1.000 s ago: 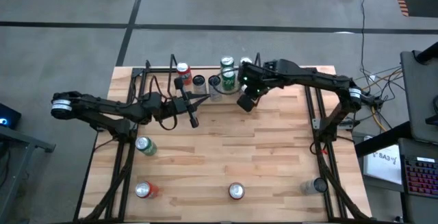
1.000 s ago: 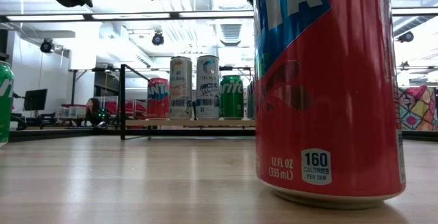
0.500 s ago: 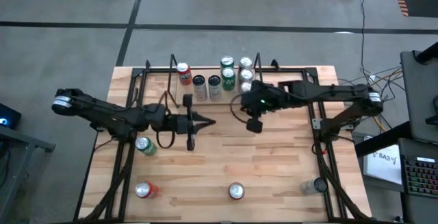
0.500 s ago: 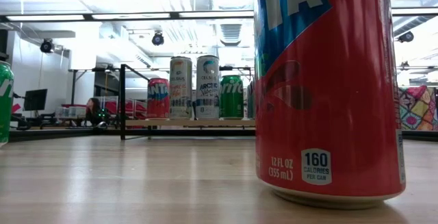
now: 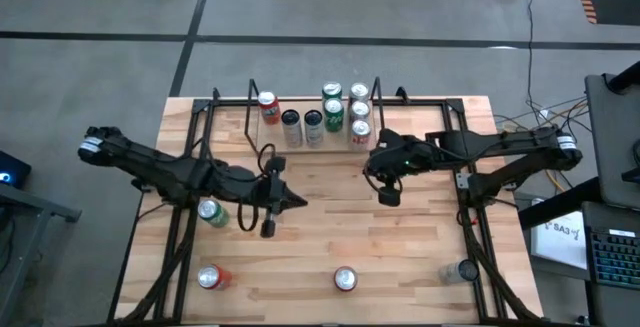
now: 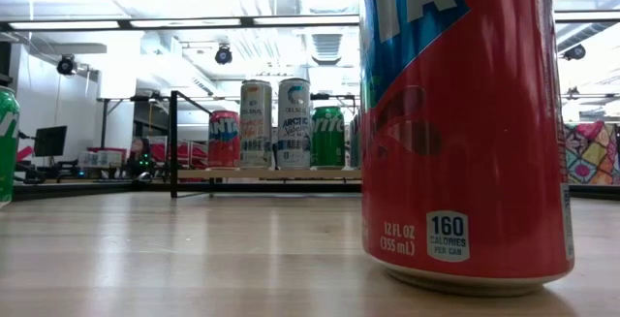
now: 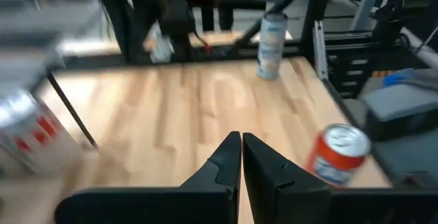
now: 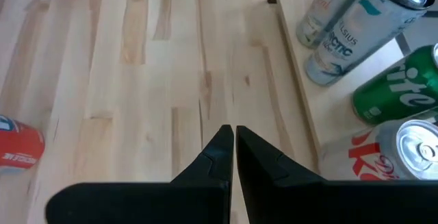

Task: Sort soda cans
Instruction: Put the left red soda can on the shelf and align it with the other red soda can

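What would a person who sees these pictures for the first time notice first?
In the low view, a big red soda can stands very close to the camera and fills the right half of the picture. From above, a cluster of cans stands at the table's far edge, and four single cans are spread near the front. Both arms hang over the wooden table, the left gripper and the right gripper with fingers shut and empty.

Grey concrete floor (image 5: pixel 100 27) (seamed), ceiling strip lights (image 6: pixel 194 23)
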